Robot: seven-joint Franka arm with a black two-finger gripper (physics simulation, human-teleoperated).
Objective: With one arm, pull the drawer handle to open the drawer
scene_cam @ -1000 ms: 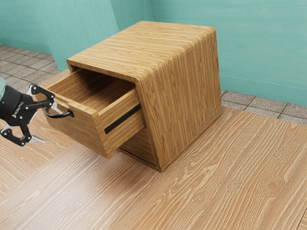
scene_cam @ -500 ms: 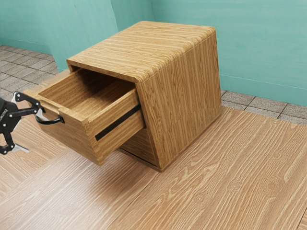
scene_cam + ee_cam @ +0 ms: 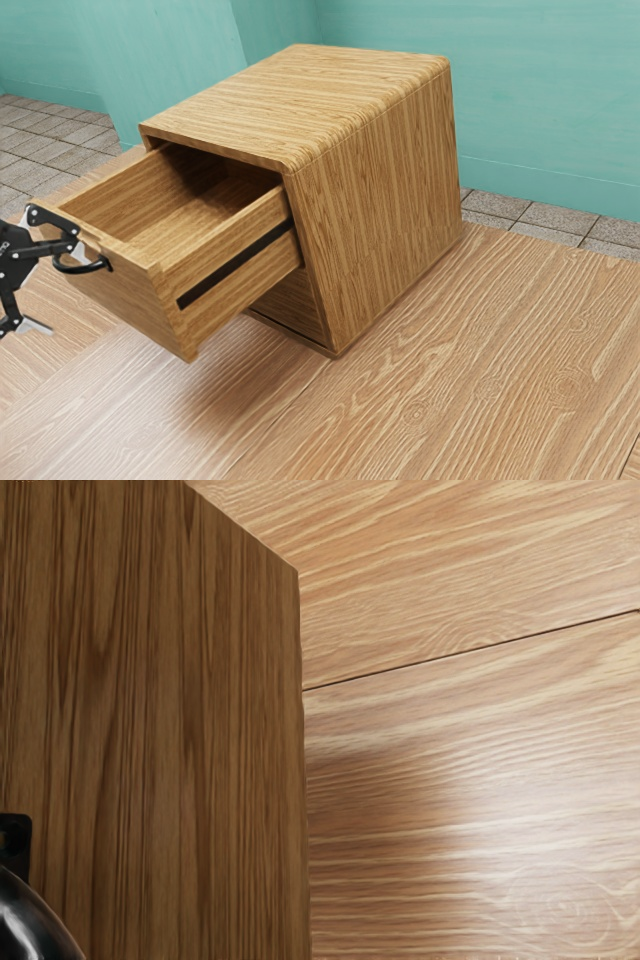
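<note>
Nearest, bare wooden floor lies open in front and to the right. At the exterior view's left, the gripper stands spread, one finger against the black handle, not clamping. The drawer juts far out of the cabinet. The wrist view adds the drawer's front edge against the floor.

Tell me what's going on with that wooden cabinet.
A robot arm's gripper is at the black handle on the front of the drawer, at the exterior view's left. The drawer stands well out of the wooden cabinet, so it is already open a good way.
</note>
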